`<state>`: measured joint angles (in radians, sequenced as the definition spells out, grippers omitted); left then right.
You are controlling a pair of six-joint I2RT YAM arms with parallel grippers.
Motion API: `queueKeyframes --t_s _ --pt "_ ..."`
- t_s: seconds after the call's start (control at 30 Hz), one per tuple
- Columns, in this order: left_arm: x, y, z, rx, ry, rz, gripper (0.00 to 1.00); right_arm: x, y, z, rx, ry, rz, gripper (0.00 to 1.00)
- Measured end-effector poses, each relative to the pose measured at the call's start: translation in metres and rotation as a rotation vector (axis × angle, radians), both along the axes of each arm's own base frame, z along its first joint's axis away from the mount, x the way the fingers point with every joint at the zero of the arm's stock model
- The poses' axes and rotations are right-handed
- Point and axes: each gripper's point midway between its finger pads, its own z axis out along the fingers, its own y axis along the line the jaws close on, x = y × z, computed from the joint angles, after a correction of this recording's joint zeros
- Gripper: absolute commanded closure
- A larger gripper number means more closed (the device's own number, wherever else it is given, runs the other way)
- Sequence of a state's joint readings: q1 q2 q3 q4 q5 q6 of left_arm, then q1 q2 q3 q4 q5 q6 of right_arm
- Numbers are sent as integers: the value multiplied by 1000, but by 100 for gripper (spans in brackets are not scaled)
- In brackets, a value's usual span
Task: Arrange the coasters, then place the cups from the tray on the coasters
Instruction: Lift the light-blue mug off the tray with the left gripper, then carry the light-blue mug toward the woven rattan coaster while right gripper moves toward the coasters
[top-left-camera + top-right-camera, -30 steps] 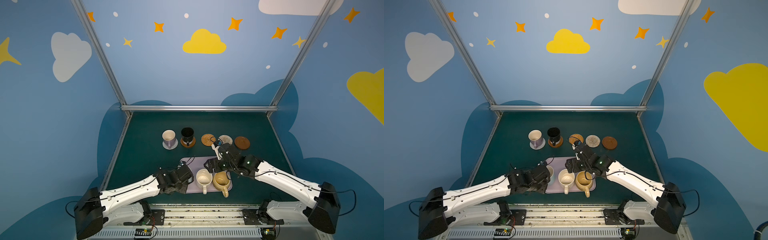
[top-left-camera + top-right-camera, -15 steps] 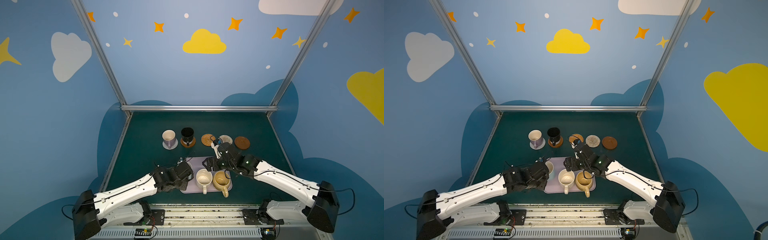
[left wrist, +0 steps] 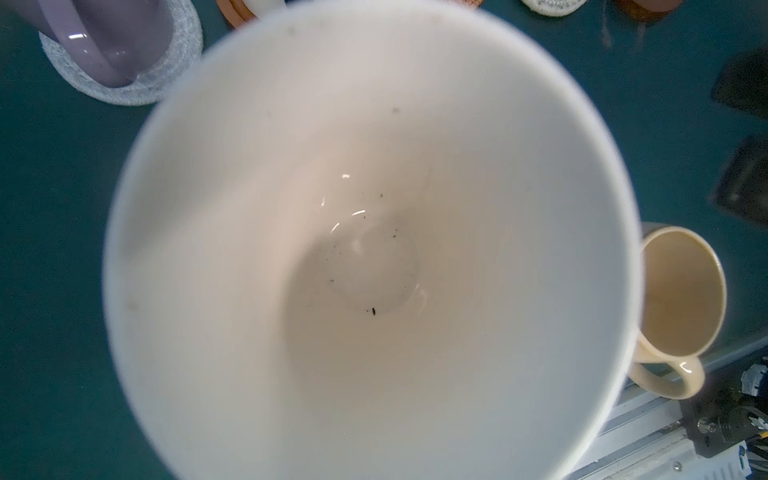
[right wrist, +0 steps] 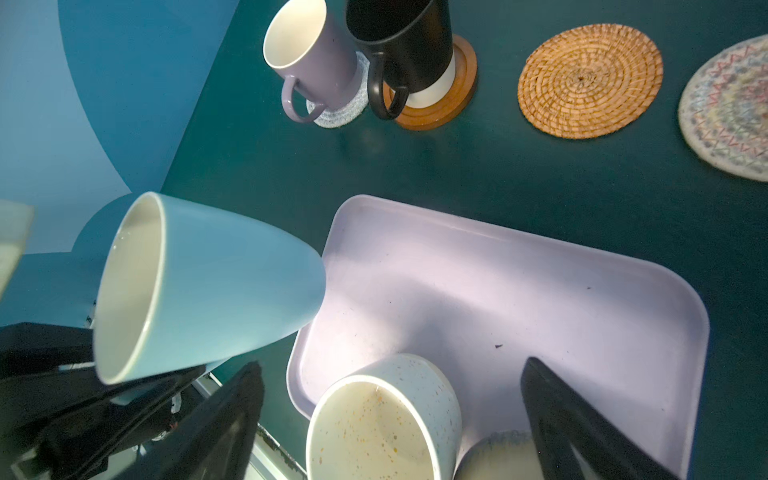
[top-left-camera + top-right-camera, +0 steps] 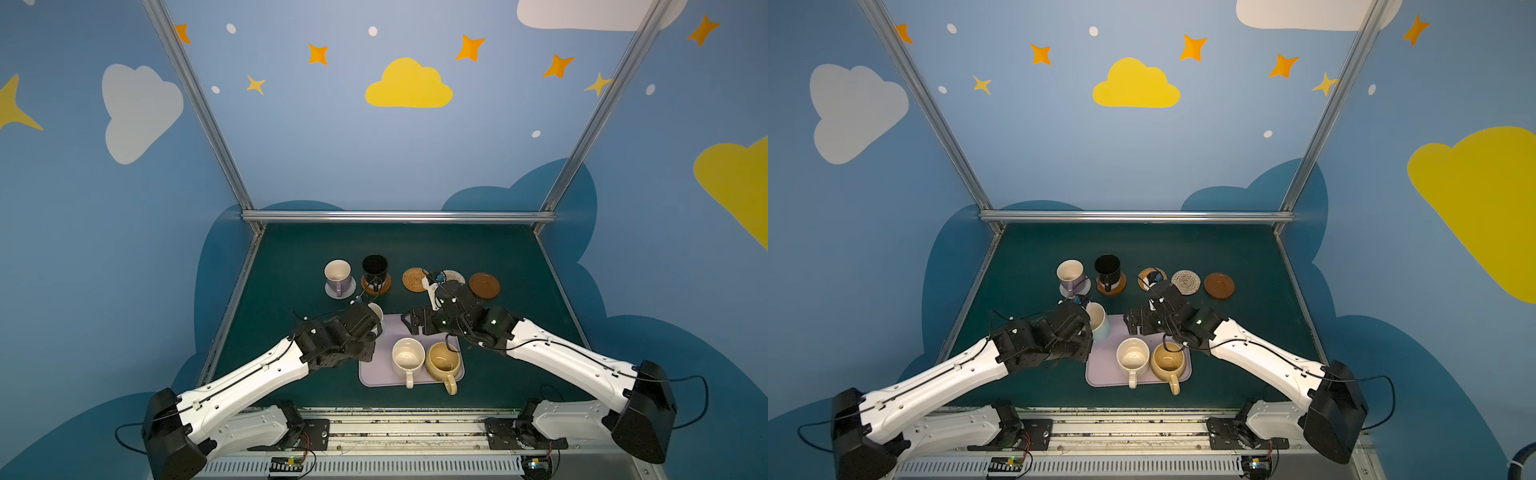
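Light blue cup [image 4: 208, 282] hangs tilted at the far left corner of the tray [image 4: 498, 282], gripped by the left fingers [image 5: 365, 330]. Right fingers [image 5: 415, 325] stand wide open above the tray, holding nothing, near the speckled cream cup [image 4: 382, 424].

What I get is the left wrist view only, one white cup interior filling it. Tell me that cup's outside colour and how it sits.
Observer: It is a blue cup, tilted, its base at the corner of the tray.
Operator: Report what stands on the tray.
Observer: Two upright cups side by side, a speckled cup and a mustard cup.
Operator: List the free coasters.
Observer: Three in the back row: an orange woven coaster, a cream woven coaster and a brown wooden coaster.
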<state>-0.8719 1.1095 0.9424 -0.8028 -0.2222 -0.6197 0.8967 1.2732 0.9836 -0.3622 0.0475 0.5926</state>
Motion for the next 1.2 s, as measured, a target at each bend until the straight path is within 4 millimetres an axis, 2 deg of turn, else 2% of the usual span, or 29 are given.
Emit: queueKeyframes --t_s 0.33,0.5,0.73,0.87,1.2 --pt "44 -19 34 -39 -67 2 97 27 -29 5 -11 -12 -67 4" --pt "66 -30 43 -41 -89 3 97 42 -47 12 -21 -7 -119 5" --pt "91 -46 47 -56 -77 2 97 54 -62 16 -30 -24 -148 5" --pt "107 -54 46 -60 -63 9 97 58 -69 23 -28 -45 -155 5" --pt "144 -84 41 -65 -44 -14 97 81 -97 33 -23 -48 -215 5"
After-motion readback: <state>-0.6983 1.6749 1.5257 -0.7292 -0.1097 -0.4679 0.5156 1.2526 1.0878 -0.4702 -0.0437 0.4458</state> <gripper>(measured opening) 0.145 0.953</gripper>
